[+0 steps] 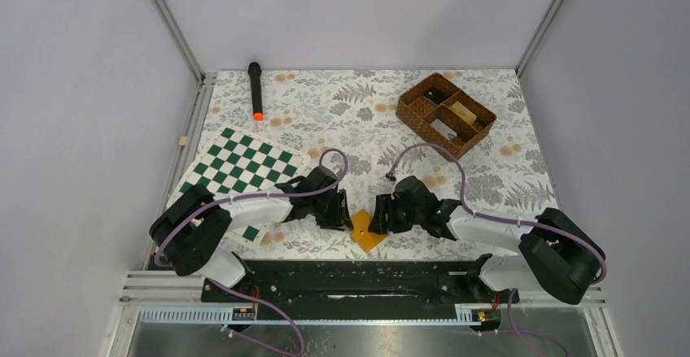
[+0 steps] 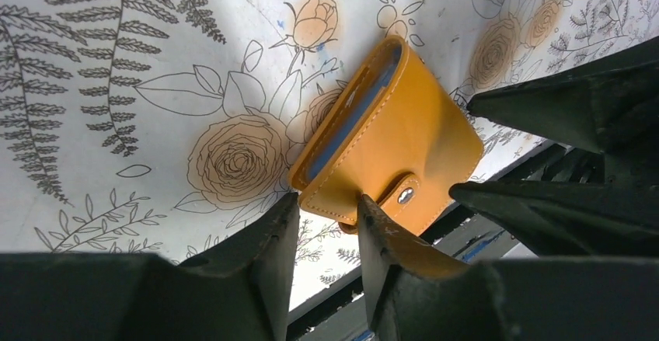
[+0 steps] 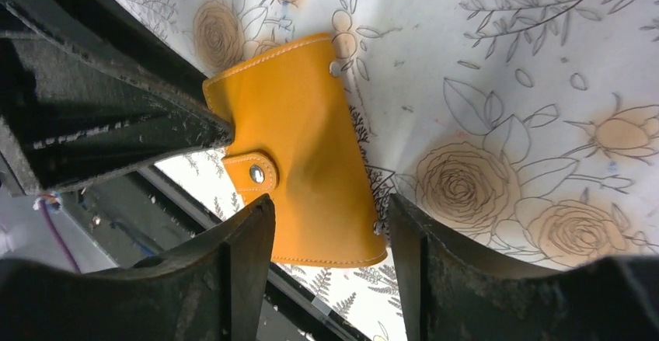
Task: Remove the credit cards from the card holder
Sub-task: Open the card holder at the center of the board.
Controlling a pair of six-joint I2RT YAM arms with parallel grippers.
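Observation:
The orange-tan card holder (image 1: 364, 228) lies folded shut on the floral cloth near the front edge, its snap strap fastened (image 3: 252, 172). In the left wrist view the card holder (image 2: 404, 139) shows a light blue card edge (image 2: 342, 135) in its open side; the beige card is hidden. My left gripper (image 2: 326, 220) is mostly closed, with one fingertip (image 2: 373, 213) touching the holder's edge by the strap. My right gripper (image 3: 330, 217) is open, with its fingers on either side of the holder's near end (image 3: 311, 147). Both grippers meet over the holder in the top view, left (image 1: 346, 215) and right (image 1: 378, 217).
A brown wicker compartment basket (image 1: 446, 113) stands at the back right. A green checkerboard mat (image 1: 244, 170) lies at the left under the left arm. A black stick with an orange tip (image 1: 255, 90) lies at the back left. The black base rail (image 1: 350, 272) runs just in front of the holder.

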